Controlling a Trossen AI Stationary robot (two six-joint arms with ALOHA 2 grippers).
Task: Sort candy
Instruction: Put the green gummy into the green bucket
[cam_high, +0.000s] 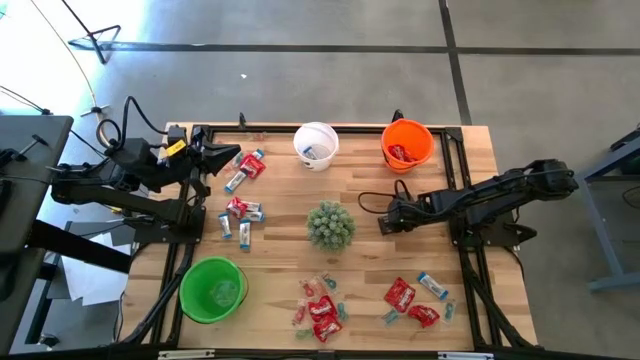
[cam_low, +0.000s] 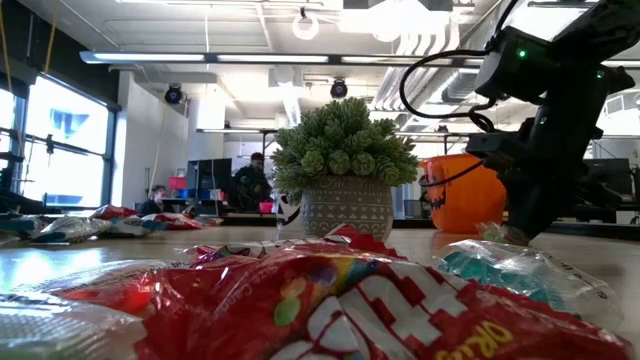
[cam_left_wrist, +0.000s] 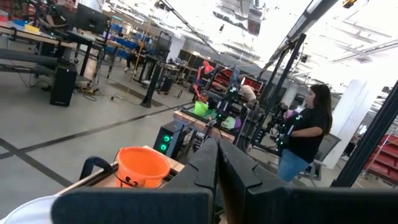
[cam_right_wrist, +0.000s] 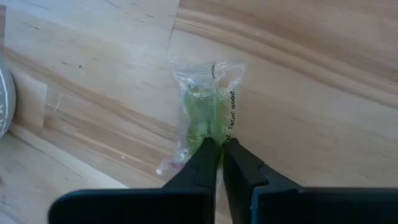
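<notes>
ITEM: right pincer (cam_right_wrist: 217, 144). Down on the counter (cam_high: 280, 270) between the plant (cam_high: 330, 225) and the orange bucket (cam_high: 407, 143). Fingers together on one end of a small clear-wrapped green sweet (cam_right_wrist: 208, 106); sweet lies flat on the wood.
RISK 1: you've got wrapper edge only, by the look of it. Lift fast & the twist end may slide out, sweet drops back or skids toward the plant.
RISK 2: fingertips sit at counter level. Any further descent likely scrapes the wood.
RISK 3: the white (cam_high: 316, 143), orange & green bucket (cam_high: 213, 290) are well apart from each other. Which one takes green pcs can't be read off the frames; check before you carry.

ITEM: left pincer (cam_left_wrist: 217, 163). Raised at the left back edge of the counter, fingers together, nothing in them. Waiting.

ITEM: remaining candy. Red packets (cam_high: 322, 310) & blue-white pcs in clumps at front centre, front right & left side near the idle arm. Low swing across them could scatter pcs.
</notes>
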